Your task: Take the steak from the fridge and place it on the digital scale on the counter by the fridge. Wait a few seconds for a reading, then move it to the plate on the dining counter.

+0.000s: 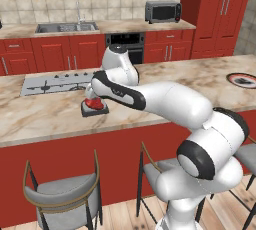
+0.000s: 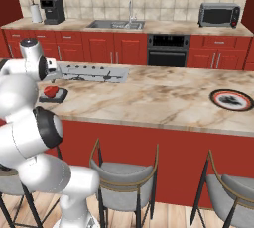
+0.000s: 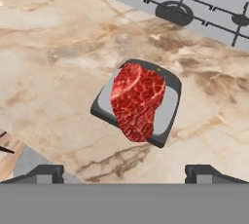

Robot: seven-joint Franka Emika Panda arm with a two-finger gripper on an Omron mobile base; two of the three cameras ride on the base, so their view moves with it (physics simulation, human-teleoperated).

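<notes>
The gripper [image 3: 124,173] hangs wide open and empty above the steak [image 3: 137,101], whose long axis runs lengthwise across the digital scale [image 3: 168,116] beneath it.

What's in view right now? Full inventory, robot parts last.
steak: one, bright red, lying on the digital scale, overhanging its near edge
digital scale: one, dark grey, on the counter near the cooktop
counter: one, beige marble top, red front
cooktop: one, pale grey, set into the counter behind the scale
plate: one, reddish rim, dark centre, far right of the counter
stools: several, grey seats, along the counter front
microwave: one, grey, back counter
sink: one, grey, back counter
coffee machine: one, black, back counter
gripper: one, dark tips, open, above the steak
</notes>
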